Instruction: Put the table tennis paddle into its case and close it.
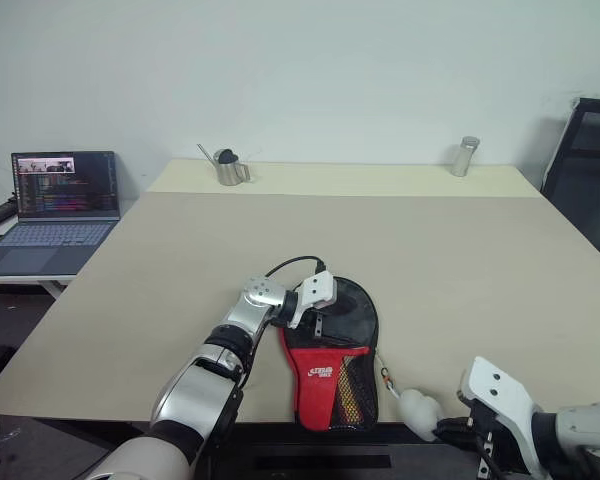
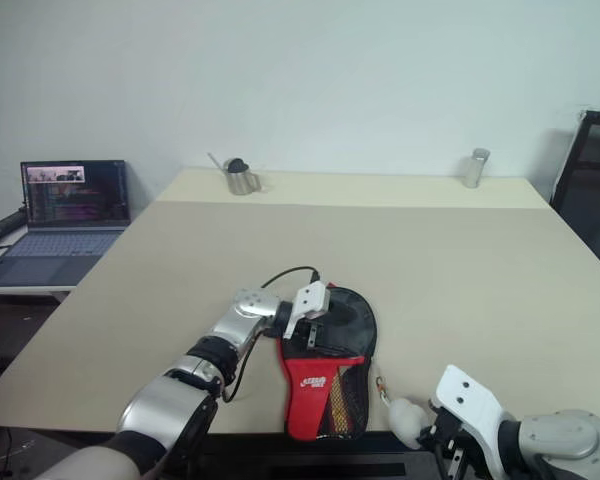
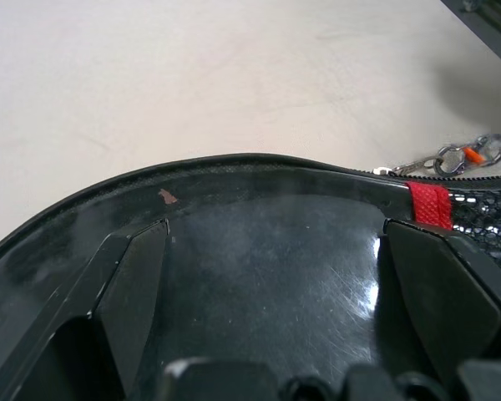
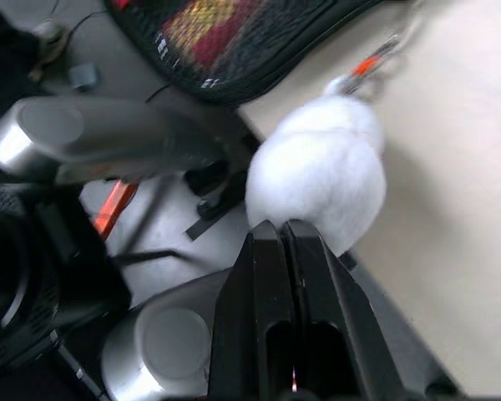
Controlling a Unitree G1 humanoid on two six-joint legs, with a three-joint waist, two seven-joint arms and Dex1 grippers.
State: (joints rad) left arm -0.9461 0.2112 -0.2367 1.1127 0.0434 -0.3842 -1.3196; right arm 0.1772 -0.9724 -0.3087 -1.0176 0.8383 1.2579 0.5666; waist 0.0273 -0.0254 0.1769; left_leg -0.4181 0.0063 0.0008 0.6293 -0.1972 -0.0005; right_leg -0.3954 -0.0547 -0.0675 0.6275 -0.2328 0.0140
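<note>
The case (image 1: pixel 332 352) lies at the near edge of the table (image 1: pixel 460 260), its black rounded head toward the far side and its red end with the mesh pocket toward the near edge, part of it overhanging. The paddle cannot be made out apart from it; it is judged to be inside already, though the frames do not settle this. The left gripper (image 1: pixel 318 310) is spread wide and pressed flat on the black head, holding nothing but pinning the case down. The right gripper (image 4: pixel 280 238) is closed, its fingers meeting at the white pompom (image 1: pixel 420 408) that hangs from the zip chain just right of the red end; whether a tuft is pinched cannot be told. The step in hand appears to be the zipping: the case is best kept pinned while the pull is drawn steadily along the seam. Far off on the table stand a metal jug (image 1: pixel 227 166) and a metal cup (image 1: pixel 465 156).
</note>
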